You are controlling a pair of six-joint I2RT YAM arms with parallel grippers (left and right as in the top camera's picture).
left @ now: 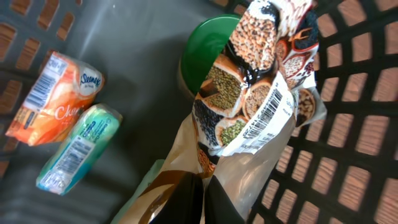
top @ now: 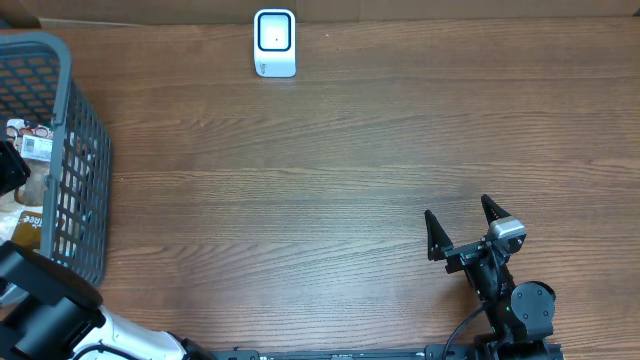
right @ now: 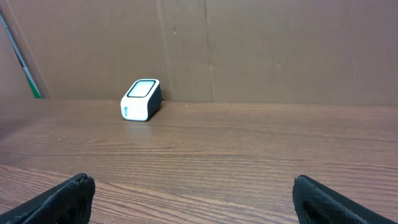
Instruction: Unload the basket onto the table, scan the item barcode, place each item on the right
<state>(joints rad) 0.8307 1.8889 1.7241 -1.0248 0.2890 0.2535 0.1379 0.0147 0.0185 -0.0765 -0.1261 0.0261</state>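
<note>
Overhead, the left arm (top: 45, 305) comes up from the table's near left corner and bends over the rim of the grey basket (top: 85, 180), its wrist down inside; the right gripper (top: 457, 206) is held well up over the near right of the table (top: 300, 200), fingers spread wide with nothing between them, aimed at the far edge.

From the left wrist view, the left gripper (left: 203, 193) is clenched on the lower end of a bag (left: 249, 93) printed with grains and beans; the two dark fingers meet on its clear plastic edge.

The bag sits inside the basket, close against the lattice wall on one side; a green lid (left: 208, 40) shows just behind it; an orange tissue pack (left: 53, 96) and a teal pack (left: 78, 149) lie side by side on the basket floor, apart from the bag. Room inside the basket is tight.

Outside it, the wooden top lies bare from the basket across to the right gripper and back to the scanner (top: 275, 42), which stands at the far edge against a cardboard wall (right: 249, 50).

The bag's long axis runs from the fingers up and away, diagonally toward the upper right of the wrist picture; its barcode (left: 270, 112) is on a white label facing the wrist camera, the strip slanted along that same line.
</note>
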